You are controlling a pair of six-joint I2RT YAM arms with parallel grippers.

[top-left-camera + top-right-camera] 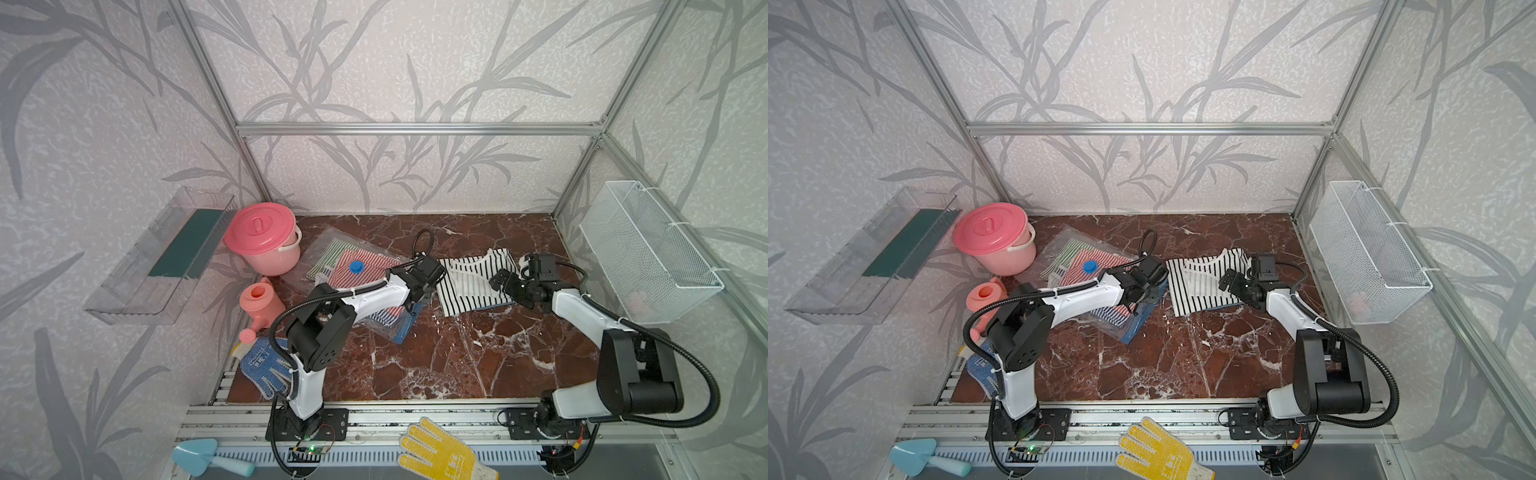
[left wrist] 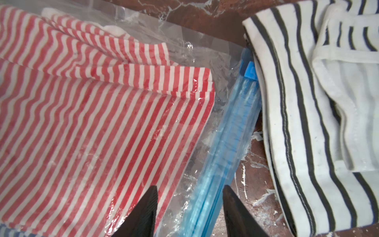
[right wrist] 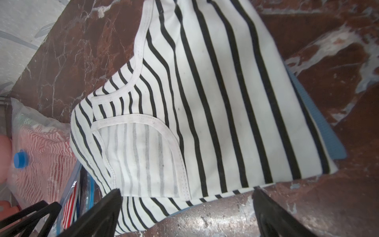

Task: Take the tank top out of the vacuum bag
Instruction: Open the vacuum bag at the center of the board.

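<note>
My left pincer [image 2: 189, 187] is half-spread, straddling the blue zip strip [image 2: 231, 127] but not pinching it. My right pincer [image 3: 186, 189] gapes wide over the edge of the black-and-white striped fabric tank top [image 1: 478, 282]. That's lying out on the red marble table [image 1: 436, 365], touching the big clear plastic vacuum bag [image 1: 328, 245].

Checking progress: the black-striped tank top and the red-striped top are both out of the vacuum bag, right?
Not both. The black-striped tank top is out; the red-striped top lies inside the vacuum bag, as the left wrist view shows.
</note>
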